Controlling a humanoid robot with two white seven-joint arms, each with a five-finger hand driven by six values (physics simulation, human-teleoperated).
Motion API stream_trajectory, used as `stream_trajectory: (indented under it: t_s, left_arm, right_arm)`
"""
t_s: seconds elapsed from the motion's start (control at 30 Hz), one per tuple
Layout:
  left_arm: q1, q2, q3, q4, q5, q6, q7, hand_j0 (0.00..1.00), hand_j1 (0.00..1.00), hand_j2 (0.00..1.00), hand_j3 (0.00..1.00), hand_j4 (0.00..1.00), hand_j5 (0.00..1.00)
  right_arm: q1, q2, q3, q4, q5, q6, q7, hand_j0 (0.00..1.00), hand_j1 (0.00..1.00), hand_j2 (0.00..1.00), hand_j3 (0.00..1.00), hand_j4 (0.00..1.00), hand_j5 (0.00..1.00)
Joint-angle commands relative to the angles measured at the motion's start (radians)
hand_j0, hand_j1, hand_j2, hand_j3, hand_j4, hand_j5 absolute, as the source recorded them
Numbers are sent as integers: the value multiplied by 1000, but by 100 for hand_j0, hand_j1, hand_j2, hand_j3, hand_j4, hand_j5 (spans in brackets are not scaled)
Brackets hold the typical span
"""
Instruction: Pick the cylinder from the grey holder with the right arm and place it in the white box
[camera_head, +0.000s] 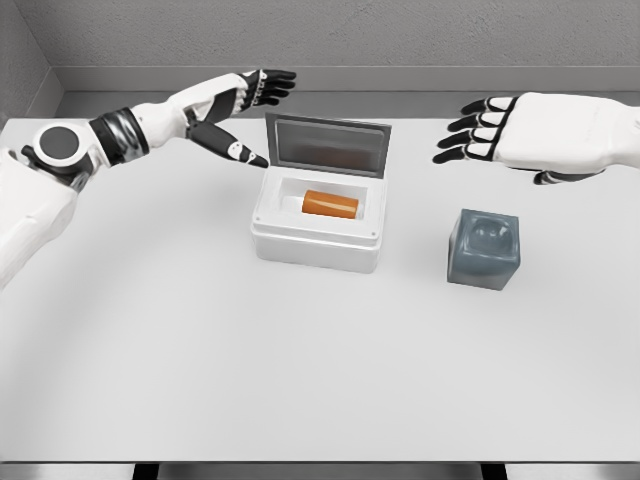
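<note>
An orange cylinder (330, 204) lies on its side inside the white box (318, 243), whose grey lid (327, 146) stands open behind it. The grey holder (485, 250) sits to the right of the box with nothing in its round socket. My right hand (480, 132) hovers above and behind the holder, fingers spread toward the left, holding nothing. My left hand (252, 112) reaches in from the left, just left of the lid, fingers extended and holding nothing.
The white table (300, 370) stretches wide in front of the box and holder. A grey wall runs along its far edge, and the table's front edge lies near the bottom of the view.
</note>
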Motion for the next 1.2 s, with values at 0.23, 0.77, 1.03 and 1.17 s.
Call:
stream_trajectory:
  t_s: [0.23,0.77,1.03,1.17]
  left_arm:
    - [25,21,2,-8,5,-11,0,100,100,100,100,100,100]
    - [63,95,-6,-168,6,-25,0,100,100,100,100,100,100]
    - [66,172,0,-176,11,-25,0,100,100,100,100,100,100]
    - [67,193,3,-111,6,-33,0,100,100,100,100,100,100]
  right_arm:
    - [-6,-10,-1,1,-5,3,0,100,100,100,100,100,100]
    - [-9,-24,1,0,-5,3,0,100,100,100,100,100,100]
    - [-11,-25,2,0,-5,3,0,100,100,100,100,100,100]
    - [-11,-25,4,0,-5,3,0,100,100,100,100,100,100]
